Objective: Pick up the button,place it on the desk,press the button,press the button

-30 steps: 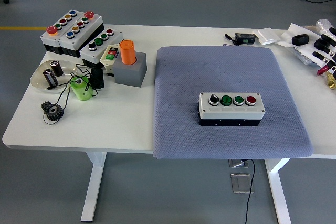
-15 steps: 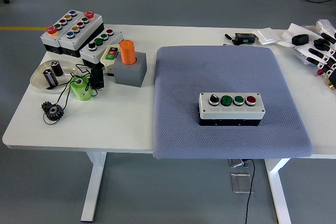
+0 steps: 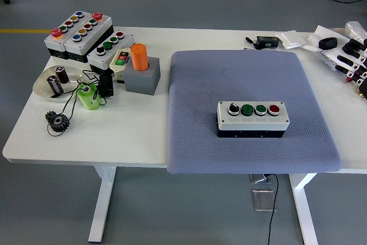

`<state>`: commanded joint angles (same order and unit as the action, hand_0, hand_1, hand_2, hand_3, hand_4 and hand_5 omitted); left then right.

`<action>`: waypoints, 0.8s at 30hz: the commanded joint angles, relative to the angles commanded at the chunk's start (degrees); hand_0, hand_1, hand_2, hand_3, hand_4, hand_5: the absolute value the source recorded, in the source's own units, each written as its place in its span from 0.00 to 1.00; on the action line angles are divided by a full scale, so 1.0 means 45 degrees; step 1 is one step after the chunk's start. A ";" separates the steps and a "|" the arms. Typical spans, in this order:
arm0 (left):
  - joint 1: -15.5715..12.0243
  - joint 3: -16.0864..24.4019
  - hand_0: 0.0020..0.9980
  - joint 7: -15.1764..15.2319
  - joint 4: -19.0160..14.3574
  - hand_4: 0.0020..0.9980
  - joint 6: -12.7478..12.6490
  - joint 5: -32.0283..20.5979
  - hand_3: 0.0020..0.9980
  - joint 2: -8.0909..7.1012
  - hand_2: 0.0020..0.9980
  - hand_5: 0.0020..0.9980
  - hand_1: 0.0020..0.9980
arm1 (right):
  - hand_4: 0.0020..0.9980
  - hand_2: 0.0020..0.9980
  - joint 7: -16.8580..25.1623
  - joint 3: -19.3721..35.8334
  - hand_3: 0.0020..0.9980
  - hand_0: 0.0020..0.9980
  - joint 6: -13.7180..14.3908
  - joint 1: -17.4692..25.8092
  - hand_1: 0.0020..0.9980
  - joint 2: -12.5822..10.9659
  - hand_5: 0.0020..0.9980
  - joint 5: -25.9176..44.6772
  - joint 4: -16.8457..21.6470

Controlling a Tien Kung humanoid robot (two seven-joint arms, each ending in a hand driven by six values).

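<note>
A white button box (image 3: 253, 119) with a black base lies on the grey mat (image 3: 241, 78), near the mat's middle. On its top are a black knob (image 3: 233, 109), two green buttons (image 3: 254, 109) and a red button (image 3: 274, 109). My right hand (image 3: 354, 61) shows only at the picture's right edge, over the table's far right. Its black fingers (image 3: 347, 58) are spread and hold nothing. It is well away from the button box. My left arm is out of view.
Several more button boxes (image 3: 77, 34) stand at the table's far left. Near them are an orange cylinder in a grey block (image 3: 140, 73), a green spool (image 3: 88, 96), a bowl (image 3: 43, 87) with batteries and a black gear (image 3: 58, 121). Small packets (image 3: 292, 39) lie at the far right.
My right hand has barely moved. The button box has not moved.
</note>
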<state>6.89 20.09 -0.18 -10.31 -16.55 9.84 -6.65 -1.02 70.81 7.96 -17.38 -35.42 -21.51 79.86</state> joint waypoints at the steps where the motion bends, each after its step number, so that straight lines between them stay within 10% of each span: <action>1: -0.0001 -0.0066 0.65 0.0018 0.0000 0.32 0.0007 -0.0068 0.51 -0.0007 0.70 1.00 0.71 | 0.58 0.81 0.0024 0.0008 0.82 0.81 0.0021 -0.0003 0.76 0.0008 0.61 -0.0007 0.0001; 24: 0.0098 -0.0316 0.65 0.0092 0.0000 0.32 0.0020 -0.0428 0.51 -0.0012 0.70 1.00 0.71 | 0.57 0.82 0.0382 0.0075 0.86 0.82 0.0713 -0.0052 0.78 0.0057 0.56 0.0163 0.0008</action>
<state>7.34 18.67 0.23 -10.31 -16.46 7.92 -6.71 0.70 71.14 11.17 -17.61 -35.16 -20.77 79.90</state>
